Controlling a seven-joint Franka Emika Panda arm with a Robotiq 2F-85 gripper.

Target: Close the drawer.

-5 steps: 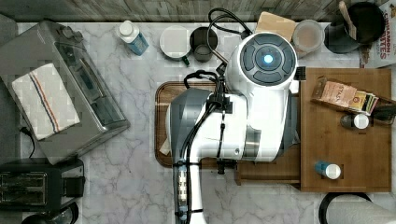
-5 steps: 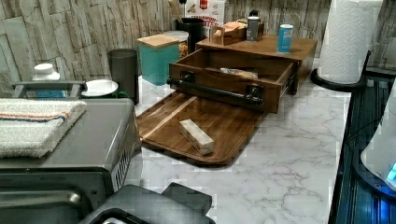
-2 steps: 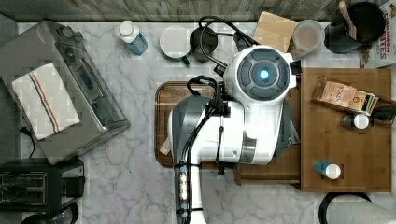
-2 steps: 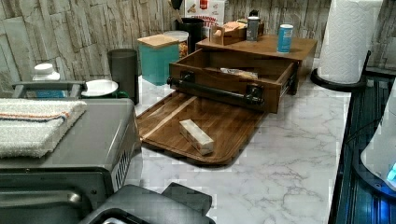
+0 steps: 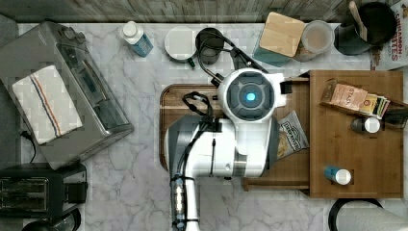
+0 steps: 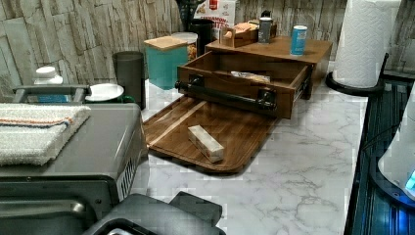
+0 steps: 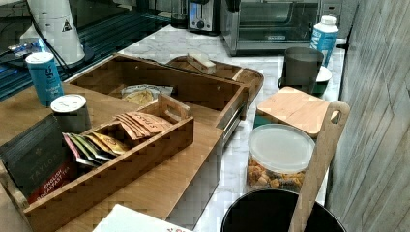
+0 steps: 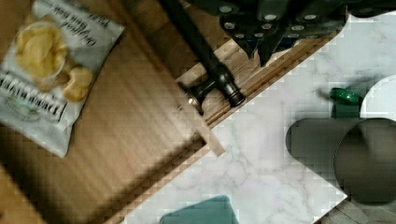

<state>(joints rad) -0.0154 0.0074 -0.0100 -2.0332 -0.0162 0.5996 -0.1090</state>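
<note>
Marble counter [image 6: 303,161], stone-tile wall behind — drawer [image 6: 244,81] stands pulled out.
It projects from the bamboo cabinet [image 5: 356,159] over a dark tray [image 6: 220,132]; chip bag [image 8: 51,70] inside. Gripper [image 8: 268,39] sits above the black handle [image 8: 205,51] — fingers nearly closed.

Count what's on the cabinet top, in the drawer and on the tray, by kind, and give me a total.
Cans: 2, blue and grey, on the cabinet top
Tea caddy: 1, on the cabinet top
Chip bag: 1, in the drawer
Block: 1, on the tray
Total: 5
</note>
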